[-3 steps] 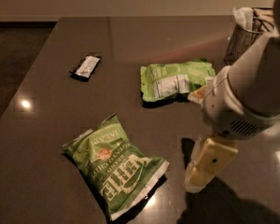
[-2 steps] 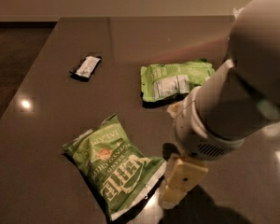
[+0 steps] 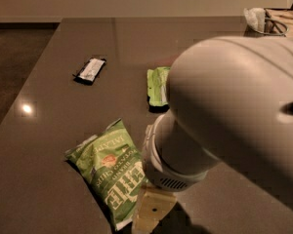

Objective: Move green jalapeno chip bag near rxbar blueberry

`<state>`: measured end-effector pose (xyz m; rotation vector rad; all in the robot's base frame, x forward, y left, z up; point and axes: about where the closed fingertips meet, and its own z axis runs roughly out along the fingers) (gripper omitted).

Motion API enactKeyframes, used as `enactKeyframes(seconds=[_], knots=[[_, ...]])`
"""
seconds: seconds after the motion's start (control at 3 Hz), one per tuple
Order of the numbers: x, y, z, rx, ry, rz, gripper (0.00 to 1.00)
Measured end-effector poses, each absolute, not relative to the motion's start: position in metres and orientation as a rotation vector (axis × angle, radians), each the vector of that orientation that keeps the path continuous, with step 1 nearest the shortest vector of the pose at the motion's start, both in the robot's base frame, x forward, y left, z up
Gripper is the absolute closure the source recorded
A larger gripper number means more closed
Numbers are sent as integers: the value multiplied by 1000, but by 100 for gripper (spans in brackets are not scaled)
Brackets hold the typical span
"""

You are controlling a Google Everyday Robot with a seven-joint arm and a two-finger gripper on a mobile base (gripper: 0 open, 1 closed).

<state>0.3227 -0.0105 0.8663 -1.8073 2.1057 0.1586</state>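
Observation:
The green jalapeno chip bag [image 3: 112, 172] lies flat on the dark table [image 3: 49, 116] at the front, its lettering upside down to the camera. The rxbar blueberry [image 3: 91, 69] lies far back to the left, well apart from the bag. My gripper [image 3: 154, 209] hangs low at the bottom edge of the view, right at the bag's right side and partly over its lower corner. My bulky white arm [image 3: 234, 106] fills the right half of the view.
A second green bag [image 3: 158, 84] with a white label panel lies mid-table, mostly hidden behind my arm. A pale crumpled wrapper and other items [image 3: 261, 19] sit at the back right corner. The table's left edge runs diagonally past the rxbar.
My arm has swung left and toward the camera, now covering most of the second green bag. The gripper has moved left and down to the chip bag's right side.

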Motion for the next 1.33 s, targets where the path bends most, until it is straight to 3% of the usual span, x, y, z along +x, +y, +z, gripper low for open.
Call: enactKeyframes(seconds=[0.33, 0.67, 1.33], knots=[[326, 0, 853, -1813, 2135, 172, 0], [330, 8, 844, -1824, 2162, 190, 15], [340, 17, 854, -1835, 2170, 215, 62]])
